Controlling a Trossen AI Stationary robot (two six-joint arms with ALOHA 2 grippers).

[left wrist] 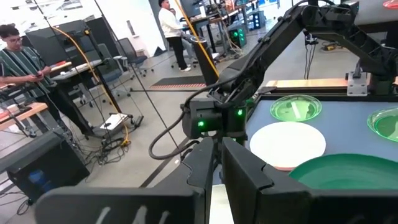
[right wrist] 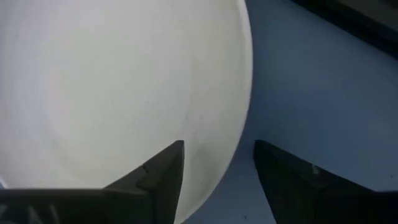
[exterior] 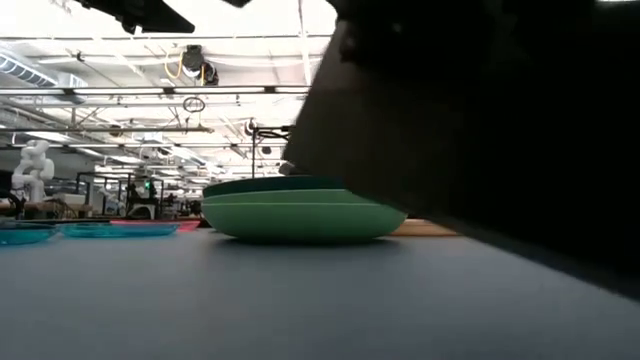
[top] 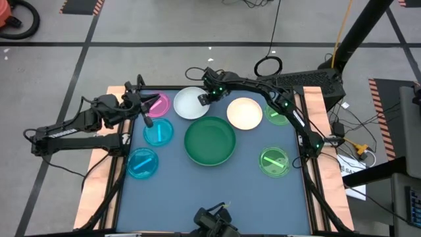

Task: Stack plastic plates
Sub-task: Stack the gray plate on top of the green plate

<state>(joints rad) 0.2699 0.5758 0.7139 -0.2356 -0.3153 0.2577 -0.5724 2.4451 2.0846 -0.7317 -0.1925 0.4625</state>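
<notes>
White plate point(right wrist: 112, 81) under right gripper point(right wrist: 217, 168)

Low view: dark arm point(exterior: 480, 110) blocks the right half; right wrist view: white plate point(right wrist: 112, 81) under right jaws cut off by edges.

No text, label, brand, number or sign can be read in any view: the plates, the arms and the table show no legible marking, and the papers and equipment at the table's edge are too small to make out.
</notes>
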